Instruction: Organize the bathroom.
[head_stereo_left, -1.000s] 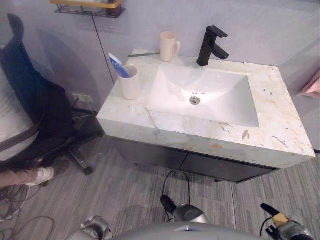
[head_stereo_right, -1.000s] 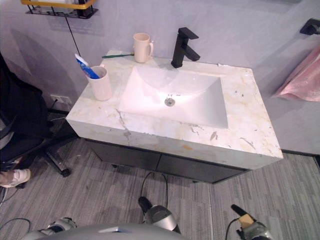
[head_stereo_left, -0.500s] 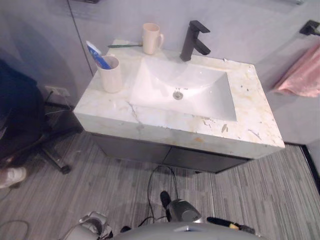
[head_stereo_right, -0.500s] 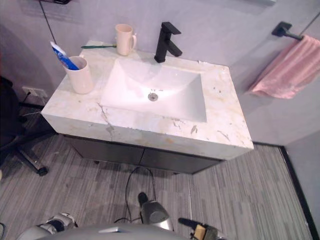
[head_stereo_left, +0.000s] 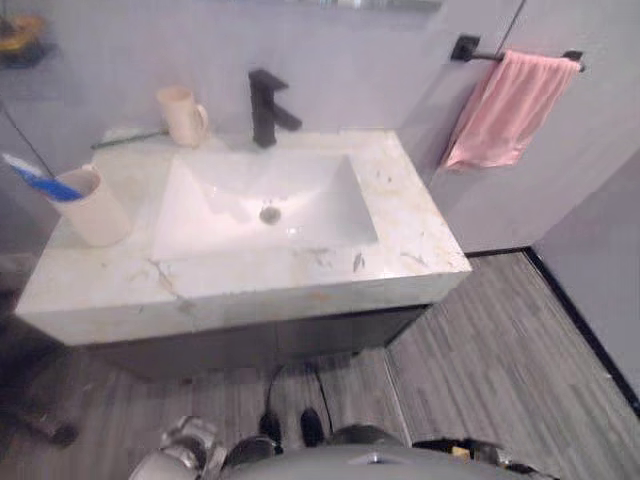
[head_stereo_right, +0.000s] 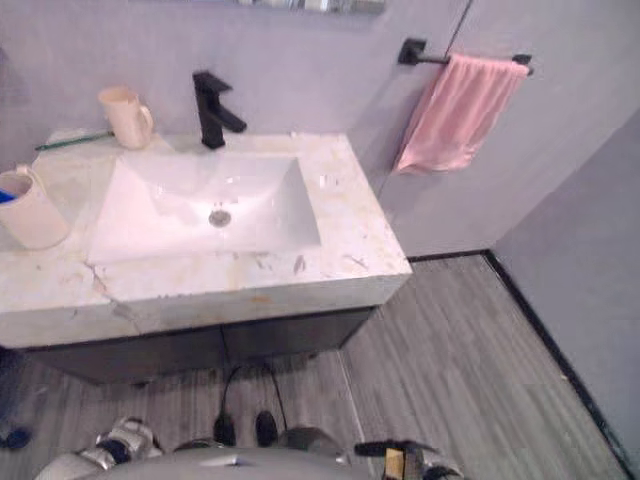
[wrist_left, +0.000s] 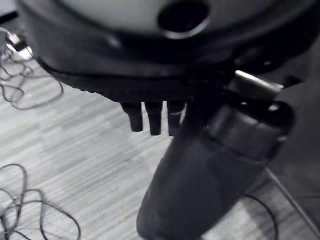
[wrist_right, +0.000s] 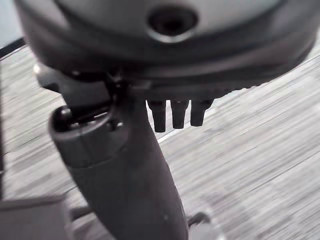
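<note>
- Left hand (wrist_left: 152, 117) hangs low over the grey floor (wrist_left: 60, 135), fingers straight and relaxed, holding nothing.
- Right hand (wrist_right: 177, 114) likewise, fingers loose and empty.
- On the marble counter (head_stereo_left: 400, 210): white cup (head_stereo_left: 95, 205) with a blue toothpaste tube (head_stereo_left: 35, 178) at 9 o'clock of the sink (head_stereo_left: 260, 200).
- Cream mug (head_stereo_left: 183, 115) at 11 o'clock, black tap (head_stereo_left: 266, 105) at 12.
- Pink towel (head_stereo_left: 505, 108) hangs on a wall rail at 2 o'clock.

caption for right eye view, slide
Marble vanity with black faucet, two cups, pink towel on wall bar.
</note>
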